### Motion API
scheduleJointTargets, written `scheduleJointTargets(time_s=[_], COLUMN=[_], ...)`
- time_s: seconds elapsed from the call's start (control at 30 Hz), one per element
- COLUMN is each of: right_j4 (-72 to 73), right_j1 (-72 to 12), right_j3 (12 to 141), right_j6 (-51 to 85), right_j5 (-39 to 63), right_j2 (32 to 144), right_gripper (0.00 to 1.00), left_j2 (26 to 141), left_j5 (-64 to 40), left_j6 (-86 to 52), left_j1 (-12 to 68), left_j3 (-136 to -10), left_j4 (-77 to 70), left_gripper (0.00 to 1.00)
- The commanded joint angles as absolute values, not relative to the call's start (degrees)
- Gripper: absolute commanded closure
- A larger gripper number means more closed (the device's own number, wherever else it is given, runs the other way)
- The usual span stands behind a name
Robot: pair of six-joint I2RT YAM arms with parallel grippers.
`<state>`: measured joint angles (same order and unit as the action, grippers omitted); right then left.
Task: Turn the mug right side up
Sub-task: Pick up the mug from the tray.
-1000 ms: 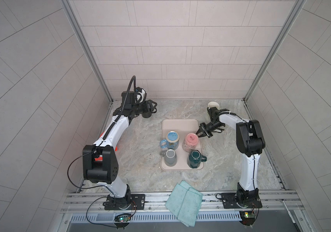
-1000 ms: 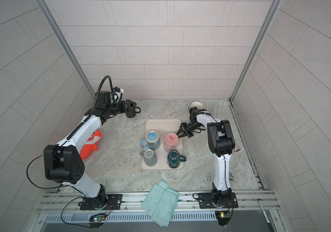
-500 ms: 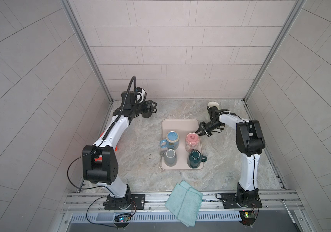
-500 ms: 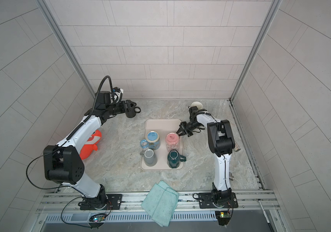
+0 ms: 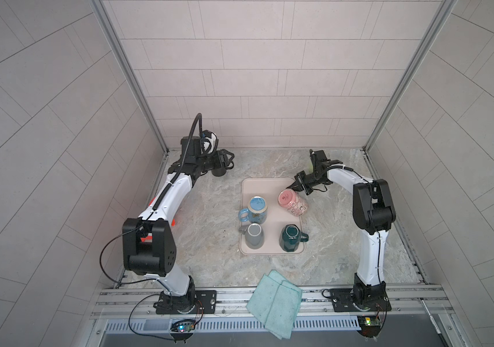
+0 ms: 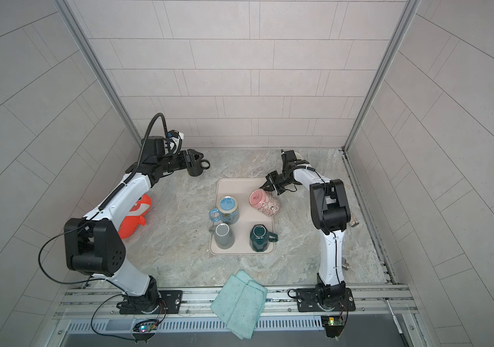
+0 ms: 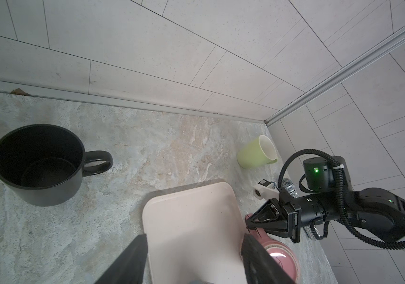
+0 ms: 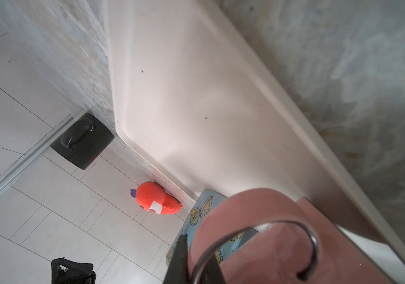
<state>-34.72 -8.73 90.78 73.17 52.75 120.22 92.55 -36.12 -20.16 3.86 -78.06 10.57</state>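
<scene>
The pink mug (image 5: 293, 205) (image 6: 265, 203) leans on the tray's back right part, its base turned up and to the left. My right gripper (image 5: 293, 187) (image 6: 265, 188) is shut on its handle, as the right wrist view shows: thin black fingers (image 8: 183, 248) pinch the pink handle (image 8: 233, 216). My left gripper (image 5: 227, 158) (image 7: 194, 246) hangs open at the back left, just above a black mug (image 5: 218, 171) (image 7: 36, 164) that stands upright, and nothing is between its fingers.
The beige tray (image 5: 257, 187) also holds a blue butterfly mug (image 5: 254, 208), a grey mug (image 5: 253, 235) and a dark green mug (image 5: 290, 237). A green cup (image 7: 257, 152) stands at the back right. An orange plush (image 6: 134, 213) lies left, a teal cloth (image 5: 275, 303) in front.
The right gripper has closed tighter on the pink mug's handle, and the mug has tipped from standing on its rim to a lean. The left arm has not moved.
</scene>
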Motion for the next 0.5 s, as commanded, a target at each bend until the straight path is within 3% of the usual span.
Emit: scheduleJointTargets(time_s=[0.0,0.47], right_j4=[-33.2,-28.35], right_j1=[-9.57,-11.12], right_j3=[89.72,89.58], right_j6=[74.89,75.52], right_j5=[53.11,54.47], right_j2=[118.57,116.95], right_gripper=[1.0,1.0], left_j2=[91.15,90.96], left_j5=[-37.14,-37.52], left_j6=[-20.8,-20.83], left_j1=[3.56,3.43], left_j3=[-77.34,-77.17], left_j4=[9.58,9.33], left_gripper=[0.34,0.34])
